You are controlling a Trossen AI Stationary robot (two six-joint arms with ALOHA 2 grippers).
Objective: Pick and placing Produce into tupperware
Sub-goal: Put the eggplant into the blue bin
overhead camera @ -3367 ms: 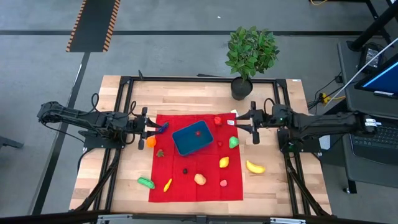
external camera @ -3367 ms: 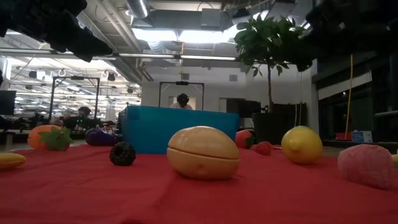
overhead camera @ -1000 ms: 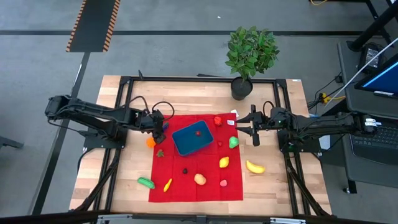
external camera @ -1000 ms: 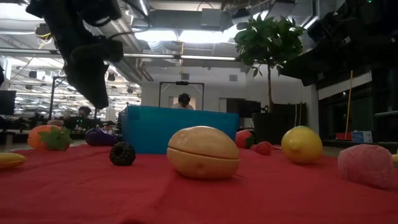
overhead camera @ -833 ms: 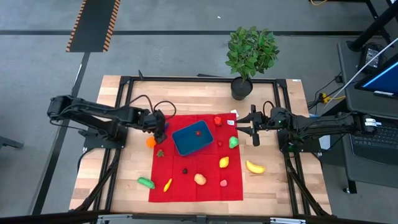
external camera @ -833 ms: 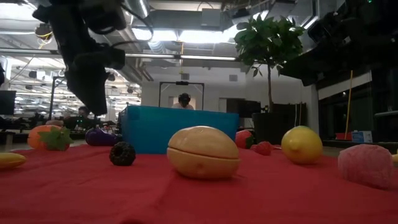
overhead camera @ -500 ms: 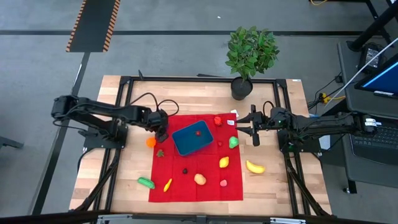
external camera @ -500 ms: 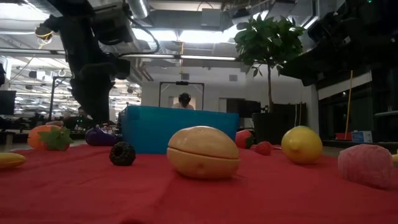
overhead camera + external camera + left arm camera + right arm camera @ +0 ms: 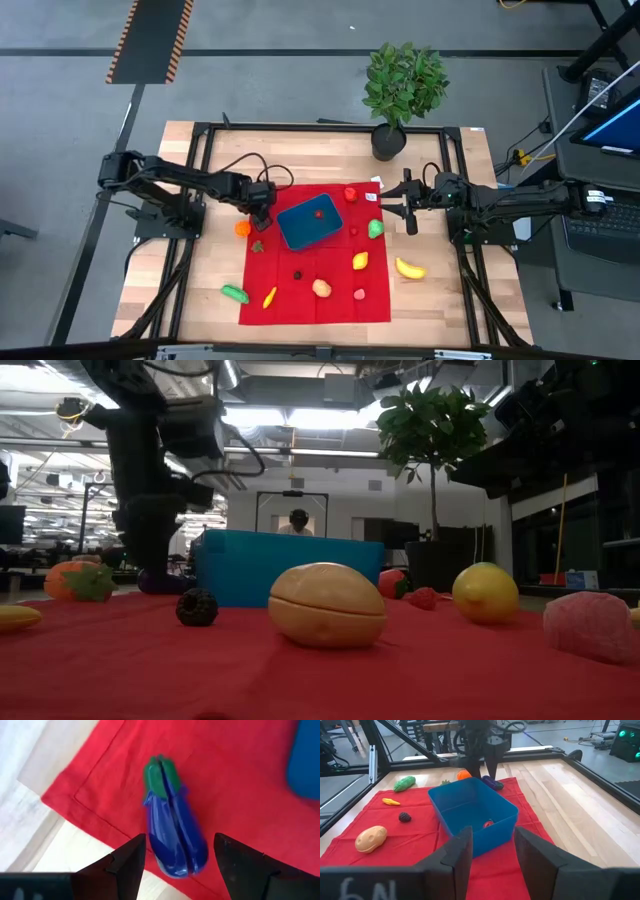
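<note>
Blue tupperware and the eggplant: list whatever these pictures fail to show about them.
- Blue tupperware, low view: its near wall hides the contents.
- Blue tupperware, left wrist view: cut by the picture's edge; only a corner shows.
- Eggplant, high view: the left gripper covers it.
- Eggplant, low view: partly behind the left gripper.
- Red piece inside, right wrist view: too small to identify.

Two dark, near-black jointed arms are seen, built of slim tubular links. Black cables are looped loosely along the left arm. Each wrist is ended by two flat, angular matte-black fingers (image 9: 125,865).
</note>
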